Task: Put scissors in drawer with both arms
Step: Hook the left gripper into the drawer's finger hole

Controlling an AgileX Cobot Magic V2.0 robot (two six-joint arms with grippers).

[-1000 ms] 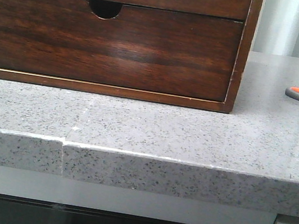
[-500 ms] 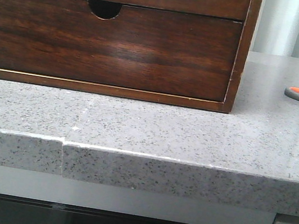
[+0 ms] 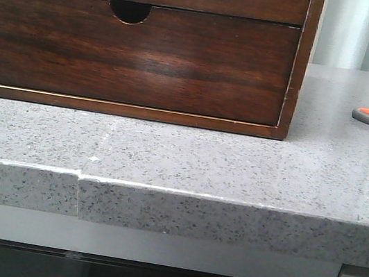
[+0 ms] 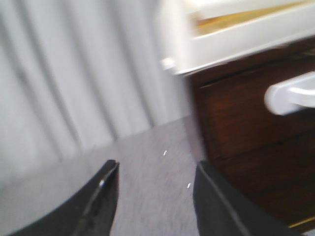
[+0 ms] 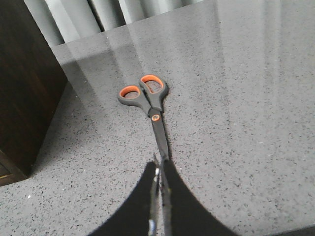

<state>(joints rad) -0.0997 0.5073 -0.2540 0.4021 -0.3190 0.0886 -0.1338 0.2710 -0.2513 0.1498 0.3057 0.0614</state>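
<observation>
Right wrist: one scissors [image 5: 150,105] (flat).

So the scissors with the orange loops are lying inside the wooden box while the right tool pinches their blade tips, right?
Not quite. The scissors lie flat on the grey countertop, beside the wooden box, not inside it. The right wrist view shows this, with the right tool closed but not pinching their blade tips.

Glossy wooden drawer [image 3: 135,53], speckled stone counter [image 3: 236,168]
</observation>
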